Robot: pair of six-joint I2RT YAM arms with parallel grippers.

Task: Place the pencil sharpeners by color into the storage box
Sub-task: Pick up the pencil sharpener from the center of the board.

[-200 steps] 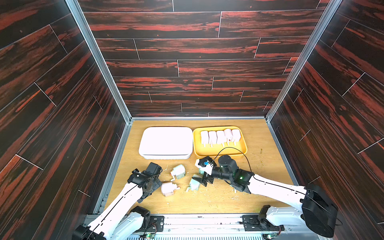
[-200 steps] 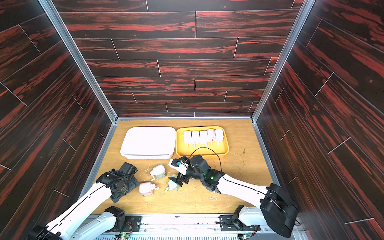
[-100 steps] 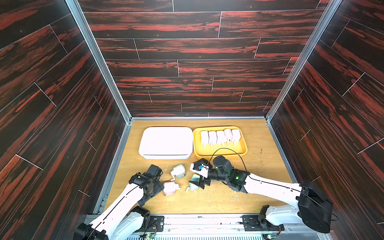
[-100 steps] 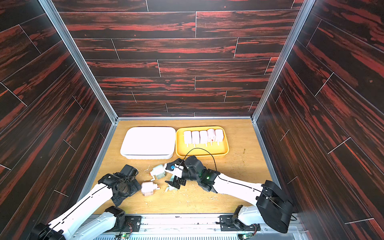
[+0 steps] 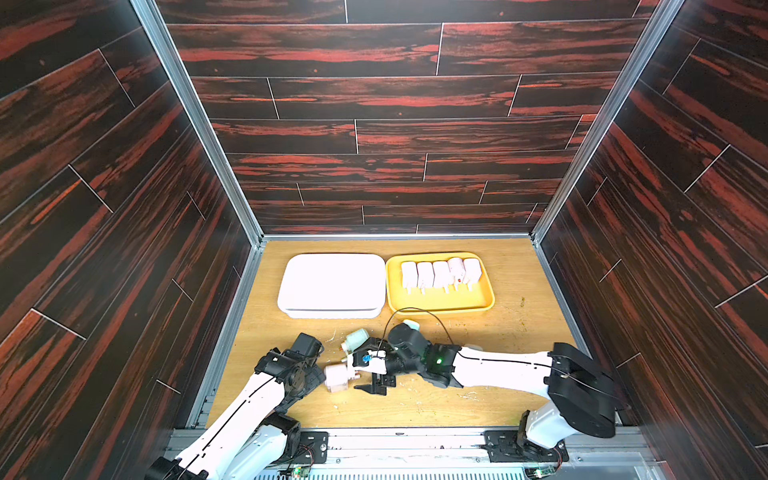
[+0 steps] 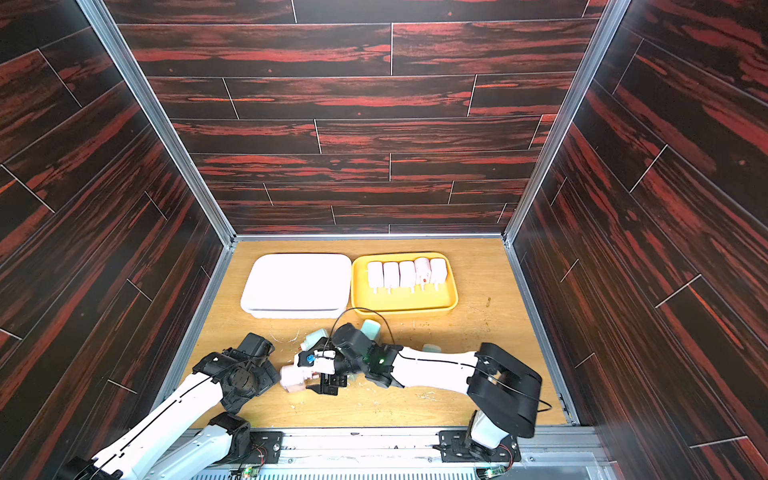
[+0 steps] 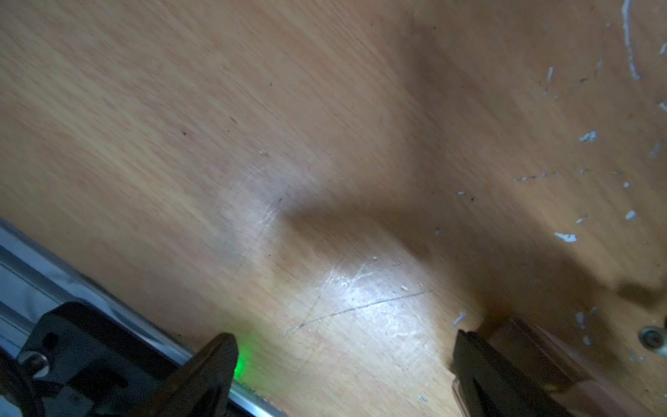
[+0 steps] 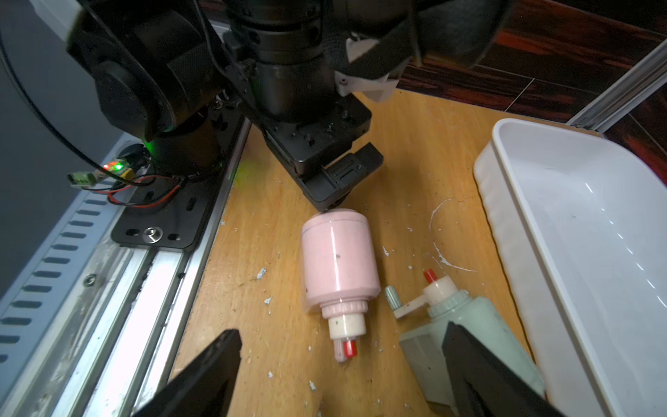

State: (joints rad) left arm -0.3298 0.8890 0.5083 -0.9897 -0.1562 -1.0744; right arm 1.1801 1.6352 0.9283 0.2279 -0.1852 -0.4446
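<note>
Five pale pink sharpeners [image 5: 440, 274] stand in a row along the far side of the yellow tray [image 5: 440, 305] in both top views; the white storage box [image 5: 331, 284] sits just beside the tray, touching or nearly so. Near the front of the wooden table [image 5: 498, 399], a loose pink sharpener [image 5: 337, 376] lies on its side between the two arms. A mint green sharpener [image 5: 356, 338] lies just beyond it, and another green one [image 6: 370, 328] shows behind the right wrist. The right gripper [image 5: 372, 380] hangs low beside the pink sharpener, holding nothing.

Left wrist view: the left gripper [image 7: 343, 364] has its jaws spread wide over bare table with white flecks; nothing sits between them. One fingertip [image 7: 469, 346] lies close against a pinkish edge, contact uncertain.

Right wrist view: the right gripper [image 8: 339, 361] is spread wide and empty. The pink sharpener [image 8: 339, 263] lies on the table ahead of the jaws, crank stub pointing toward them, its far end touching the left arm's gripper body. The green sharpener [image 8: 469, 325] lies beside it, partly behind one finger [image 8: 476, 361], next to the white box wall [image 8: 505, 234].
</note>
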